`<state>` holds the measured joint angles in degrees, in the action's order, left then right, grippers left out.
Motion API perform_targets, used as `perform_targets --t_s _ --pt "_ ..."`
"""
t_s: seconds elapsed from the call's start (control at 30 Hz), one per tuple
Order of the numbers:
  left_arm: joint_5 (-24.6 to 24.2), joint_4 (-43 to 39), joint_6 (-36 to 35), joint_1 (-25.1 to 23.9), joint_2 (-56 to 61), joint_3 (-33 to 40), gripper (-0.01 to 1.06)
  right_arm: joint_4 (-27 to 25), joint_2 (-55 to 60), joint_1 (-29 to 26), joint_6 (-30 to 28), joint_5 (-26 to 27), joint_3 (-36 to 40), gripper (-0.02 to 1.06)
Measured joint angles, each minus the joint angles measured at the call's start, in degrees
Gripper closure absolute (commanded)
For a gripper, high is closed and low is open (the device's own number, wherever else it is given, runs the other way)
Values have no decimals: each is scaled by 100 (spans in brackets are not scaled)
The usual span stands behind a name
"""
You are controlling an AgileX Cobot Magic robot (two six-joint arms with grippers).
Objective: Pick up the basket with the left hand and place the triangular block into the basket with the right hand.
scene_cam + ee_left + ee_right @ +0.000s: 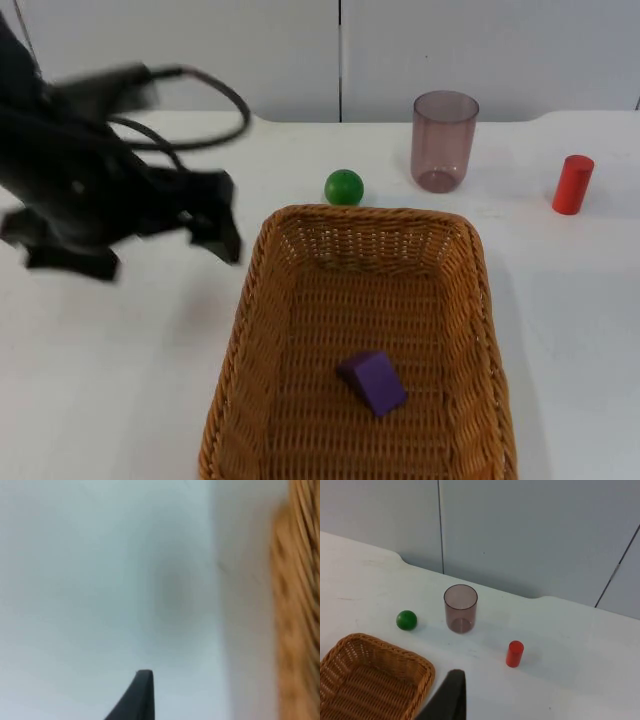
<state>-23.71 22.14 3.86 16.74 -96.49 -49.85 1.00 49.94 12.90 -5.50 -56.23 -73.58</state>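
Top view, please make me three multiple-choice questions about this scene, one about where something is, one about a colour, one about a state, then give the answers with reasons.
1. Where is the purple triangular block?
A. inside the wicker basket
B. beside the red cylinder
C. inside the cup

2. What colour is the ball behind the basket?
A. yellow
B. green
C. blue

3. What is the left end effector doing?
A. holding the block
B. gripping the cup
C. holding nothing, beside the basket's left wall

Answers:
1. A, the block lies on the basket's woven floor.
2. B, the ball is green in both the top and right wrist views.
3. C, white table separates it from the basket.

The right end effector's fingertip stands above the table, away from the objects.
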Motion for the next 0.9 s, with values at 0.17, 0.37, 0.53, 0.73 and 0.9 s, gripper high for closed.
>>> perform_targets --t_s 0.17,0.37,0.53,0.73,0.9 --pt "37 -1520 -758 -382 905 -217 0 0 0 0 0 0 0 0" --pt "-81 -2318 -826 -538 2315 -785 0 0 0 0 152 64 0 0" --pt "-77 -2369 -839 -538 3353 -895 0 8 0 0 248 358 0 0" --pt "88 -2403 -872 -538 4298 -914 0 59 0 0 360 1135 0 0" --pt "116 -2661 -874 -538 4625 -914 0 609 0 0 689 1258 67 0"
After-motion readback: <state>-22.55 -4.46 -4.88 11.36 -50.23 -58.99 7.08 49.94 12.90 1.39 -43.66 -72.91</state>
